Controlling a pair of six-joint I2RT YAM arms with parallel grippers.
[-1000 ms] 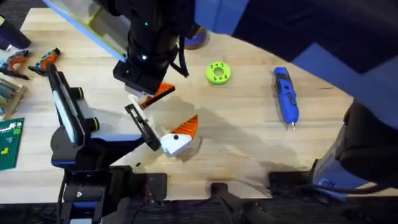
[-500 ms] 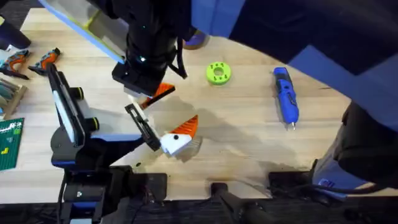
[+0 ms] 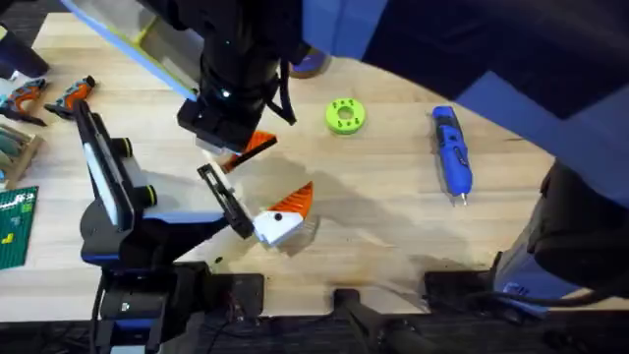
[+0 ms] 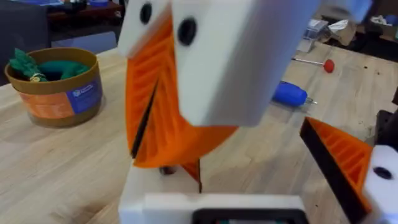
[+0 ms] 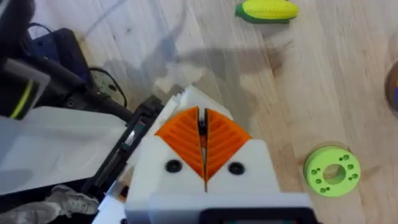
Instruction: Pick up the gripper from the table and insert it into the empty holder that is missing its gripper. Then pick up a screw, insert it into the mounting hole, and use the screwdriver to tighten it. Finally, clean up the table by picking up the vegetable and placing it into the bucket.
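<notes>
Since the frame 1 s ago, the right hand [image 3: 246,147] has stayed where it was. Nothing on the desk [image 3: 373,216] has changed place.

Right hand: the 2 orange ribbed pads [image 5: 183,134] are pressed together, with a thin dark seam between them. Whether anything thin is caught in that seam cannot be told. In the left wrist view this hand hangs tilted directly over the holder [image 4: 146,186], with its orange tip at or just above the bare white block. Contact cannot be confirmed.

Left hand: the fingers stand apart. 1 finger is the holder. The other is a white block carrying an orange wedge [image 4: 339,162] with a black face, set off to the side of the right hand.

The screwdriver [image 3: 452,147] lies flat on the desk, well apart from both hands. The vegetable [image 5: 267,9] lies on the desk beyond the right hand's fingertips. A lime-green disc [image 3: 344,115] with holes lies near the right hand, between it and the screwdriver. The bucket [image 4: 56,87] stands upright beyond the left hand, with green items inside it. A rod with a red handle [image 4: 317,63] lies past the screwdriver.
</notes>
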